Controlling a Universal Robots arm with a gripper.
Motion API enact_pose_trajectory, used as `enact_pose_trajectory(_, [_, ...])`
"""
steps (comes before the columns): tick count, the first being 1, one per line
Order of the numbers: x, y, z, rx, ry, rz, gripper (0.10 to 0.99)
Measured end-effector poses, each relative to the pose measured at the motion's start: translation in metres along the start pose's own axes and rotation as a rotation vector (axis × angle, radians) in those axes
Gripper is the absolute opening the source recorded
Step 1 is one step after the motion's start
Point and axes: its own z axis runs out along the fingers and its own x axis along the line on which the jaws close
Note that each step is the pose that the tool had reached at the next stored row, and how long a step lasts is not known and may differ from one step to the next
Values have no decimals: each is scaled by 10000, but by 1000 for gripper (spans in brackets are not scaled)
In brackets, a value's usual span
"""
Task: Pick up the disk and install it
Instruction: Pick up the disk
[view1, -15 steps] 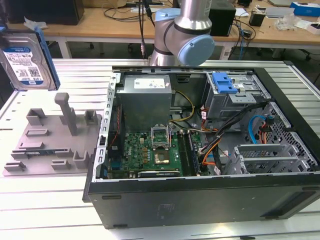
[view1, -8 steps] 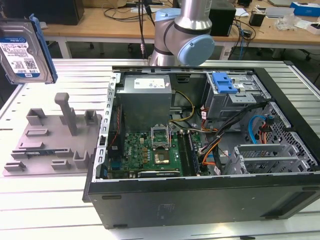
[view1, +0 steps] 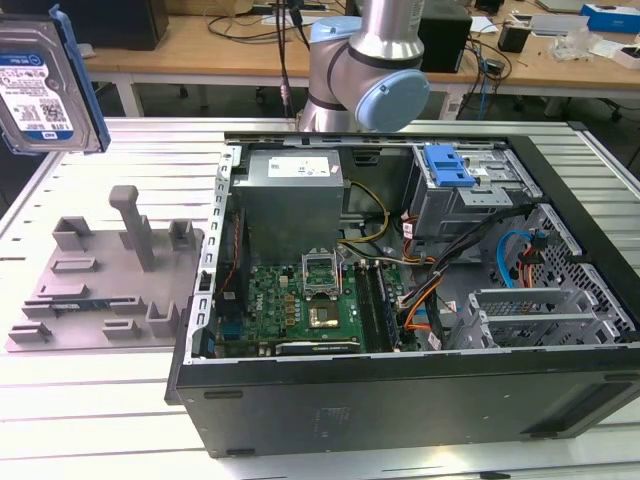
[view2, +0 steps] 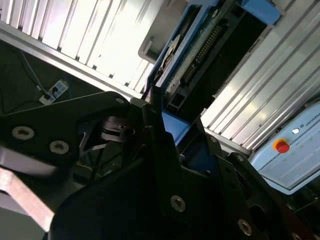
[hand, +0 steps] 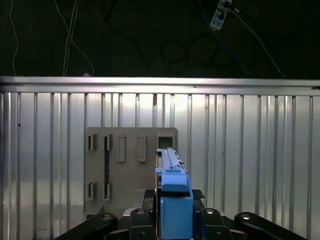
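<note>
The disk (view1: 45, 80) hangs high in the air at the exterior view's upper left, above the grey fixture tray (view1: 110, 290). Its white-and-blue label faces the camera and a blue frame runs round its edges. In the first wrist view the disk (hand: 172, 200) is seen edge-on, straight above the tray (hand: 132, 170). My gripper (hand: 172, 196) is shut on it, with a black finger (hand: 148, 194) on each side. The second wrist view shows the disk's circuit-board side (view2: 200, 55) rising out of the gripper (view2: 175, 125).
An open computer case (view1: 400, 380) lies on the slatted metal table (view1: 90, 420), to the exterior view's right of the tray. Inside are a grey power supply (view1: 290, 190), a motherboard (view1: 300, 300) and a drive cage with a blue latch (view1: 447, 165). The arm's base (view1: 370, 60) stands behind the case.
</note>
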Motion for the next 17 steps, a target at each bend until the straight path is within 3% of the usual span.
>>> enact_pose_trajectory(5, [3, -1, -95, 0, 0, 0, 365])
enact_pose_trajectory(14, [3, -2, -100, 1, 41, -7, 365])
enact_pose_trajectory(17, [16, -72, -101, 0, 42, -5, 365])
